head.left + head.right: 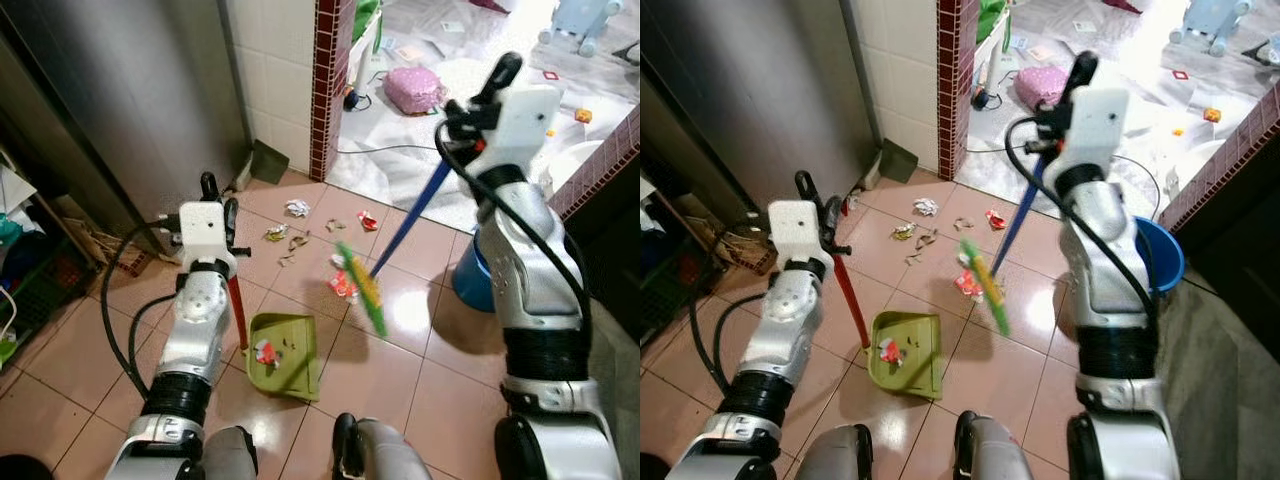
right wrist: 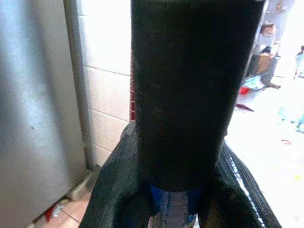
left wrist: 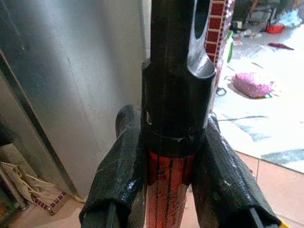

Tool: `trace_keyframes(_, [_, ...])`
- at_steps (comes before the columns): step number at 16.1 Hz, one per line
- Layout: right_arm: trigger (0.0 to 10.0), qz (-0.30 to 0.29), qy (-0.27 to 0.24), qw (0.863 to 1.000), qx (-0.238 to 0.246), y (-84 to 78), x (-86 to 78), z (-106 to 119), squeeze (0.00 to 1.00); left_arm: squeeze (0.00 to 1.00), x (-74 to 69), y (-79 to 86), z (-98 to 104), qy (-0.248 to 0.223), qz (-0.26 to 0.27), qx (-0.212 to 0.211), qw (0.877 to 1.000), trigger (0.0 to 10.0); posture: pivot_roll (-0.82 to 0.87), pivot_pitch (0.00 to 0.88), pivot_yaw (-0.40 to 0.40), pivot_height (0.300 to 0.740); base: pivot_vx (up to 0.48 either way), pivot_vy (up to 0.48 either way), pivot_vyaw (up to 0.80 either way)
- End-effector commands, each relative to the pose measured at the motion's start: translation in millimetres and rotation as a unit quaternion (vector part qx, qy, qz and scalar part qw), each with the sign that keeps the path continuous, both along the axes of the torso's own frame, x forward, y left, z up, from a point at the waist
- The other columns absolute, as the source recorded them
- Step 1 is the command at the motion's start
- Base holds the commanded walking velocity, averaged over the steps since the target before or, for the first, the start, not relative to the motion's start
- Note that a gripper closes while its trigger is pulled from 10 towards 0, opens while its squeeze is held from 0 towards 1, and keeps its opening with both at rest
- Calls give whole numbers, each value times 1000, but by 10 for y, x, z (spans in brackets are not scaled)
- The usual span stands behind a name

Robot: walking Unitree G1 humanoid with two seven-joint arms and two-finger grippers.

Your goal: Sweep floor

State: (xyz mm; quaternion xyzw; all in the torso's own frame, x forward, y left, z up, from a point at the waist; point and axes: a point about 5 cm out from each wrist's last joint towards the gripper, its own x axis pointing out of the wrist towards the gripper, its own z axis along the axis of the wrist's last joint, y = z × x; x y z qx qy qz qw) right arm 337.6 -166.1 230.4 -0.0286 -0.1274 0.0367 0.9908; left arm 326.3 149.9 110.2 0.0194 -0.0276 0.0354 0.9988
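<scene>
A green dustpan (image 1: 285, 355) rests on the tiled floor with a red scrap (image 1: 264, 351) and crumbs inside. Its red handle (image 1: 237, 310) rises to my left gripper (image 1: 217, 195), which is shut on it; the left wrist view shows the fingers (image 3: 121, 166) clamped on the red shaft (image 3: 167, 199). My right gripper (image 1: 478, 100) is shut on the blue broom handle (image 1: 415, 220). The green broom head (image 1: 365, 290) sits just right of a red wrapper (image 1: 342, 285). Paper scraps (image 1: 297, 208) and wrappers (image 1: 367, 220) lie beyond the pan.
A steel fridge (image 1: 130, 90) and white tiled wall stand at the left. A red brick pillar (image 1: 330, 80) edges a doorway to a littered room with a pink bag (image 1: 413, 88). A blue bucket (image 1: 468, 275) sits by my right arm. Clutter (image 1: 30, 280) lines the far left.
</scene>
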Motion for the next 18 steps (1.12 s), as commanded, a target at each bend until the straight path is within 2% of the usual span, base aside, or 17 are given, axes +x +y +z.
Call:
trace_keyframes(1, [10000,-14,-18,999,-32,-39,-62,-8,0,0,-15,85,201,-42,6,0,999,10000,-77,80,-9,740,0,0,0])
trace_keyframes(3, [10000,-45,6,998,-50,-97,-100,-206,0,0,-84,154,245,-48,11,-6,999,10000,-76,85,-4,740,0,0,-266])
trace_keyframes(6, [10000,-60,21,996,-61,-104,-156,-385,0,0,-195,266,283,-50,16,-3,999,10000,-65,89,5,740,0,90,-800])
trace_keyframes(8, [10000,-60,21,996,-62,-79,-160,-417,0,0,-230,319,283,-43,20,-2,999,10000,-59,97,6,740,0,268,-800])
trace_keyframes(12, [10000,-53,19,996,-67,-13,-161,-438,0,0,-258,333,307,-36,20,-1,999,10000,-56,106,4,740,0,269,0])
trace_keyframes(18, [10000,-65,15,995,-75,-27,-179,-457,0,0,-263,285,353,-39,7,-1,999,10000,-60,113,9,740,325,306,0])
